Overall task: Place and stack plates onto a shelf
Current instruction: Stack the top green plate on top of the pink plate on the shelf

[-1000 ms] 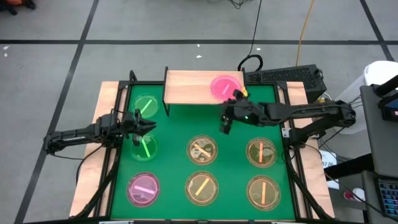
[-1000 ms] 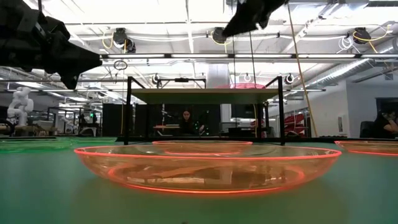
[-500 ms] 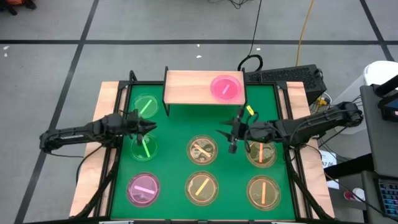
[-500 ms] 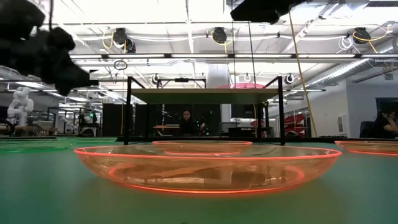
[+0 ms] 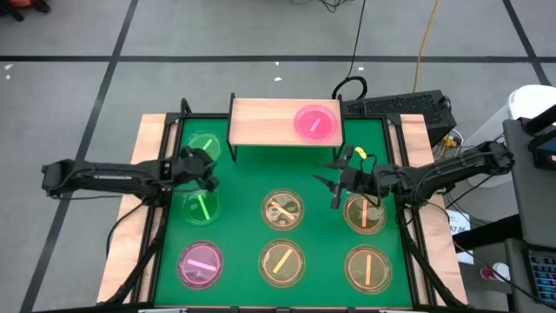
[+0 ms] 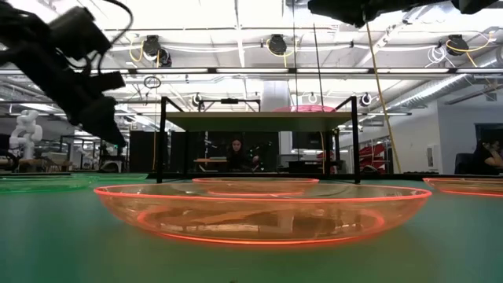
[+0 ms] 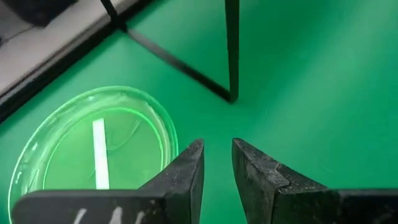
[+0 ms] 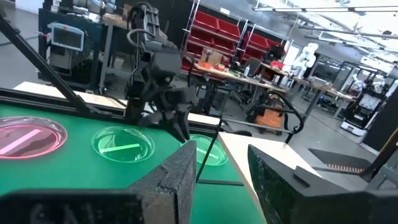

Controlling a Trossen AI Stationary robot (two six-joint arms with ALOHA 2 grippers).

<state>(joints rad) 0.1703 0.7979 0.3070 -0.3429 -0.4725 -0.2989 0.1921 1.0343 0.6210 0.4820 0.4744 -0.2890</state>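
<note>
On the green mat [image 5: 252, 174] of the worktop, seven plates are counted: two green [image 5: 203, 146], one pink [image 5: 200, 263] and four amber [image 5: 282, 209]. An eighth, pink plate [image 5: 315, 122] is seen on the shelf [image 5: 261, 122], at its right end; the rest of the board is bare. The left hand [image 5: 208, 171] is held between the two green plates, fingers [image 7: 186, 174] slightly apart, empty. The right hand [image 5: 334, 187] is poised beside the upper right amber plate [image 5: 365, 213], fingers apart, empty. Open mat is left in front of the shelf, between the hands.
</note>
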